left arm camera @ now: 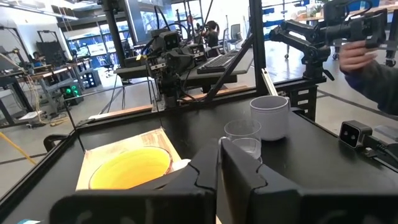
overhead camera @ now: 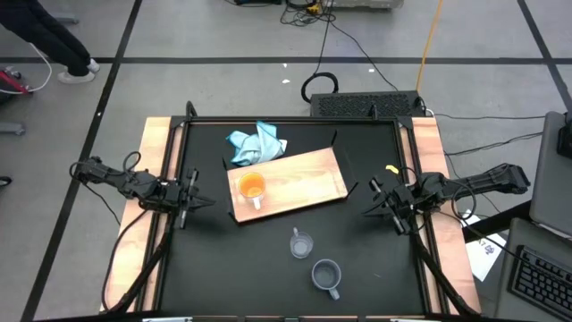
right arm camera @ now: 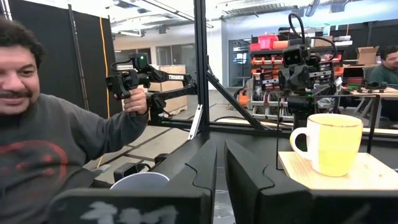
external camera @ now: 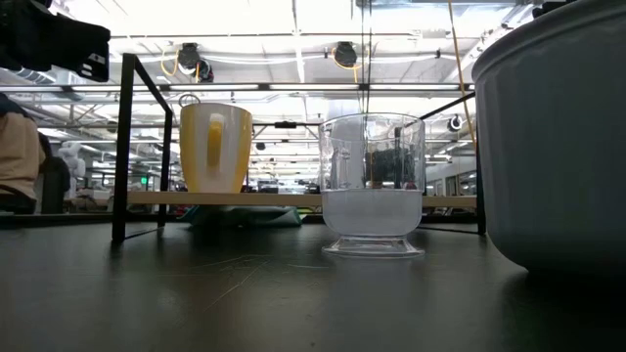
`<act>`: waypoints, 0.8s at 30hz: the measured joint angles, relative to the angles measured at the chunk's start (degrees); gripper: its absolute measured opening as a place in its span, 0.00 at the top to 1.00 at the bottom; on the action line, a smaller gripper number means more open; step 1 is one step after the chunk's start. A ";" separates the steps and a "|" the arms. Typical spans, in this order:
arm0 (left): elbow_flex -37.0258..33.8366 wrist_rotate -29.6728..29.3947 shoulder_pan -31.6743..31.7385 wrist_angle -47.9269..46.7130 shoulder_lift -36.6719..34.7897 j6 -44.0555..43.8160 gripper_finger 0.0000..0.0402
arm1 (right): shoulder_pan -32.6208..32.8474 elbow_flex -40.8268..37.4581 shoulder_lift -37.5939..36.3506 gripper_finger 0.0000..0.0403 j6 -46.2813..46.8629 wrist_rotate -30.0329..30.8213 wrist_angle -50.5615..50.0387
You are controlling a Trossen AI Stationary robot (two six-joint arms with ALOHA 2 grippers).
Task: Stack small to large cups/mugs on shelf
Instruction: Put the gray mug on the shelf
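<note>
Black work table (overhead camera: 268, 259), filling the centre of the high view. Flat rectangular light-brown wooden shelf board (overhead camera: 299, 179), centre of frame, lying at a slight tilt. Crumpled light-blue cloth (overhead camera: 256, 145), just above the board's upper-left corner. Left gripper (overhead camera: 195, 202), left of the board at mid-frame, fingers (left arm camera: 205, 180) drawn together, holding nothing. Right gripper (overhead camera: 384, 204), right of the board, fingers (right arm camera: 202, 171) likewise together and empty. Yellow mug with white handle (overhead camera: 251, 189), upright on the board's left end. Grey-blue mug with handle (overhead camera: 326, 275), on the table at lower centre, well apart from the board. Small clear glass cup (overhead camera: 300, 243), upright between the grey-blue mug and the board.
</note>
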 joint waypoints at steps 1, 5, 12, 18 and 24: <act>0.00 0.00 0.00 0.00 0.00 0.00 0.94 | -0.01 0.00 0.01 0.94 0.01 -0.01 0.44; 0.00 0.00 0.00 0.00 0.00 0.01 0.92 | 0.01 0.00 -0.02 0.94 0.02 -0.02 2.62; 0.00 0.00 0.00 -0.02 0.00 0.00 0.92 | 0.01 0.00 -0.02 0.94 -6.77 -0.02 6.25; 0.00 0.00 0.00 -0.02 0.00 -0.02 0.92 | 0.01 0.00 -0.01 0.99 -8.29 -0.02 8.85; 0.00 0.02 0.00 0.02 0.00 -2.40 0.92 | 0.01 1.92 1.53 1.00 -8.59 0.31 7.48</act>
